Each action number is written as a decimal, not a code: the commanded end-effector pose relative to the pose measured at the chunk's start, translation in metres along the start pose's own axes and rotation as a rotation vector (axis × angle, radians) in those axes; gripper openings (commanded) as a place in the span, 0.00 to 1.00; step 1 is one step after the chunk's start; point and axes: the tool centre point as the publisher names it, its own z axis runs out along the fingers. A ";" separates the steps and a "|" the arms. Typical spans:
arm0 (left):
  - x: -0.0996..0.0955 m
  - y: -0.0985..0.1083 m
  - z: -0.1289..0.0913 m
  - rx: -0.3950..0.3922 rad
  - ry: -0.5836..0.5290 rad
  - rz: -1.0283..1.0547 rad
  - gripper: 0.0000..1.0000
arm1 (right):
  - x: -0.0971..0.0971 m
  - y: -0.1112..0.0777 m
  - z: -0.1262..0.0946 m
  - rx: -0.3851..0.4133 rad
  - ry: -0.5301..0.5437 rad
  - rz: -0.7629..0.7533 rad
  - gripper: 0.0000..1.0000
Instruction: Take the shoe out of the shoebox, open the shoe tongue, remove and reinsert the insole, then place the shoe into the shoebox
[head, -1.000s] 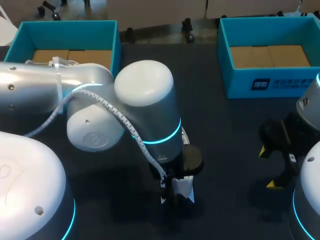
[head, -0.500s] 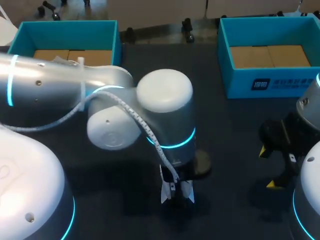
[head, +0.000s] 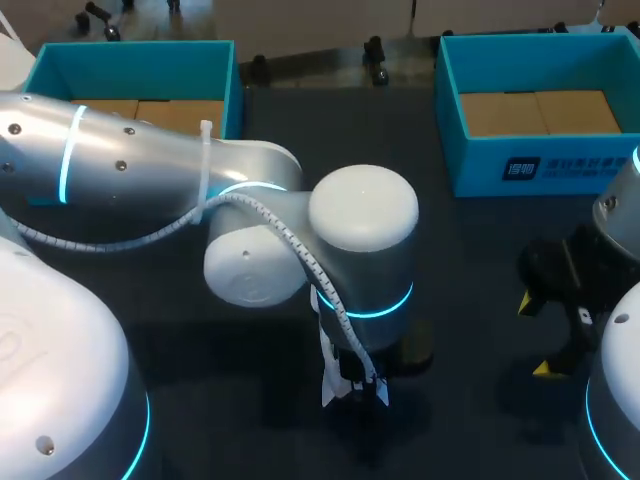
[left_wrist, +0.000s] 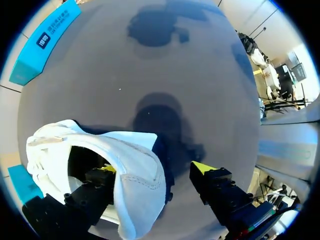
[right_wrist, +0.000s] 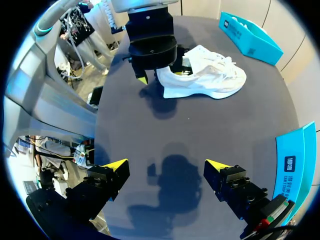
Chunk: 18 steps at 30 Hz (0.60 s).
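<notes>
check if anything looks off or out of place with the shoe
Nothing looks damaged or spilled. The white shoe stands on its sole on the table, outside the teal boxes. Only oddity: the left end effector is open, one finger inside the shoe's opening, the other outside and clear of it.

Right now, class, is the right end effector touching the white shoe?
Apart. The right wrist view shows open table between the right end effector and the shoe.
</notes>
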 end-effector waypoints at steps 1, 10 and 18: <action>0.000 0.002 0.002 -0.002 -0.004 -0.002 0.78 | 0.001 0.000 0.001 0.000 -0.002 -0.001 1.00; 0.000 0.007 0.003 -0.020 -0.008 -0.007 0.01 | 0.001 0.000 0.001 0.000 -0.002 -0.001 1.00; -0.007 0.009 0.000 -0.025 -0.006 -0.008 0.00 | 0.001 0.000 0.001 0.000 -0.002 -0.001 1.00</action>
